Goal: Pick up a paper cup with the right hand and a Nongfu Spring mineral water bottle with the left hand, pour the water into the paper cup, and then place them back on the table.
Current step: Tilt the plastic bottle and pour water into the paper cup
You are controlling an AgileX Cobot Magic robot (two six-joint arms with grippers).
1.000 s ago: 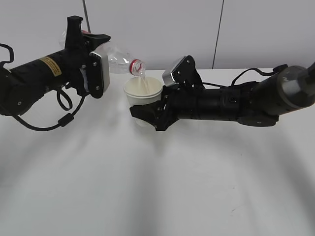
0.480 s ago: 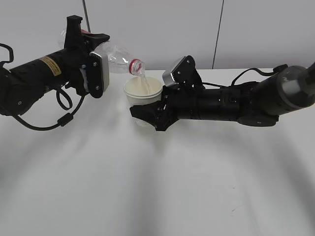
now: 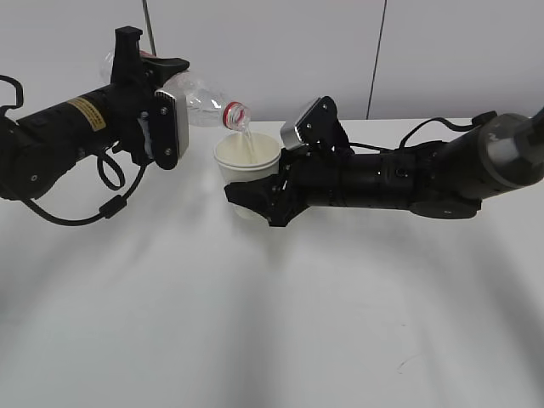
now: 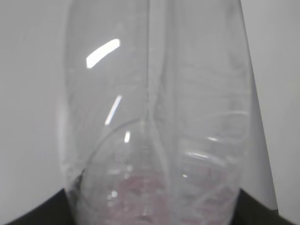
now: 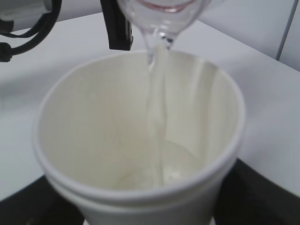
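Observation:
My left gripper (image 3: 149, 68) is shut on the Nongfu Spring mineral water bottle (image 3: 204, 95), held tilted with its red-ringed mouth down to the right above the paper cup (image 3: 246, 174). A thin stream of water (image 3: 247, 140) runs from the mouth into the cup. My right gripper (image 3: 255, 197) is shut on the cup and holds it upright just above the table (image 3: 272, 323). In the left wrist view the clear bottle (image 4: 159, 117) fills the frame. In the right wrist view the water (image 5: 157, 108) falls into the cream-white cup (image 5: 140, 136) and pools at its bottom.
Both black arms stretch inward over the white table, the left arm (image 3: 59, 140) with looped cables, the right arm (image 3: 408, 174) lying low. A small dark scuff mark (image 3: 404, 364) is at the front right. A grey wall stands behind.
The bottle, the cup and both arms have not visibly moved. The water keeps streaming into the cup.

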